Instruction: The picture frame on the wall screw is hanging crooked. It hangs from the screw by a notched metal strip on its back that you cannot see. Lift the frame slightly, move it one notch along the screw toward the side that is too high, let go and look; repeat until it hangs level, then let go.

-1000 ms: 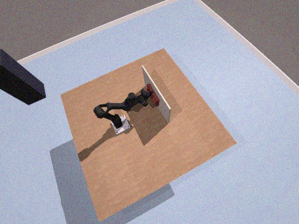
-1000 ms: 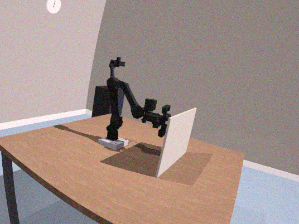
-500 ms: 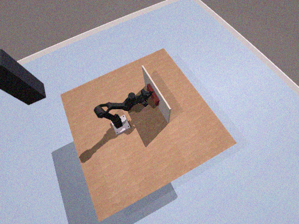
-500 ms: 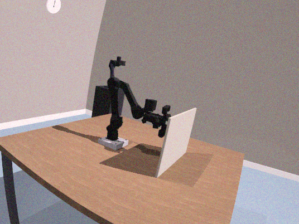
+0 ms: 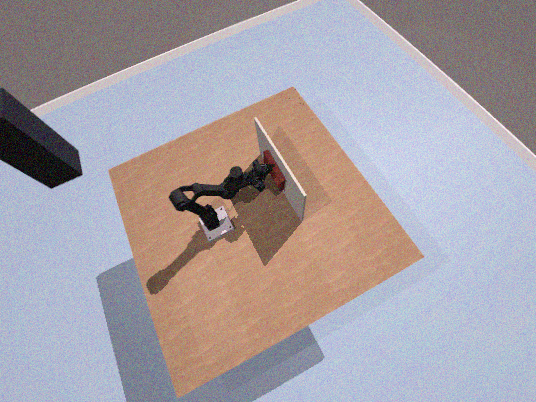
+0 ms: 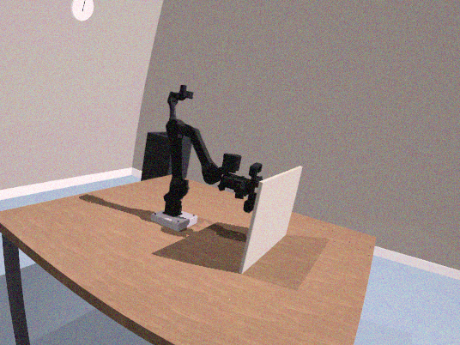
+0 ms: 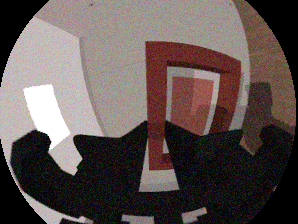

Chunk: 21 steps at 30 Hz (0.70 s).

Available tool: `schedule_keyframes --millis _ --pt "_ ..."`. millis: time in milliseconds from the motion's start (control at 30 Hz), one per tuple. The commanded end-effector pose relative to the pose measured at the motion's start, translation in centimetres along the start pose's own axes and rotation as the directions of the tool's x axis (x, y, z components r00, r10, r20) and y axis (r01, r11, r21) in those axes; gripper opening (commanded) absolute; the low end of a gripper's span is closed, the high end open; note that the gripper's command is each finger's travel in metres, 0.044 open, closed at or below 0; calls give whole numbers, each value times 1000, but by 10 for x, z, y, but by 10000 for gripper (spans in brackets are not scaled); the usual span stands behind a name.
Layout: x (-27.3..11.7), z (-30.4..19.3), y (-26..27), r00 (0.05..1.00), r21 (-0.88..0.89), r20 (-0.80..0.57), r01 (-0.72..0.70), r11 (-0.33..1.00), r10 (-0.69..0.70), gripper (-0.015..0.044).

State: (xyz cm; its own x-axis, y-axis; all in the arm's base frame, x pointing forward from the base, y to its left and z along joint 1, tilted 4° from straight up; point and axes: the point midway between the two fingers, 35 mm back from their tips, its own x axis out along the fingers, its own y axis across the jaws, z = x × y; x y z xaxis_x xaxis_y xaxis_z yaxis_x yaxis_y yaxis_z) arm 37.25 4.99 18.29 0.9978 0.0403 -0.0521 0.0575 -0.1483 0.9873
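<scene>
Tool (image 5: 270, 169) (image 7: 154, 123) is clamped on the frame's (image 5: 278, 176) (image 7: 156, 85) top bar, prob. so it can lift & shift w/o touching the pic.

The red rectangular picture frame (image 5: 278, 177) (image 7: 156, 80), with a pale inner border around a reddish picture, is upright against the light panel's face above the desk, gripped by the end effector (image 5: 270, 172) (image 7: 154, 123).

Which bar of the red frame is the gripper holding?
The left-hand bar in the wrist view: it alone runs between the fingers of the gripper.
</scene>
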Motion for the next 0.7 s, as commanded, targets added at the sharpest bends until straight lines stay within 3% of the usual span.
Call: schedule_keyframes --millis 0,667 --pt "0 0 0 1000 0 0 0 1000 0 0" --pt "0 0 -1 1000 -58 1 1 998 -1 0"
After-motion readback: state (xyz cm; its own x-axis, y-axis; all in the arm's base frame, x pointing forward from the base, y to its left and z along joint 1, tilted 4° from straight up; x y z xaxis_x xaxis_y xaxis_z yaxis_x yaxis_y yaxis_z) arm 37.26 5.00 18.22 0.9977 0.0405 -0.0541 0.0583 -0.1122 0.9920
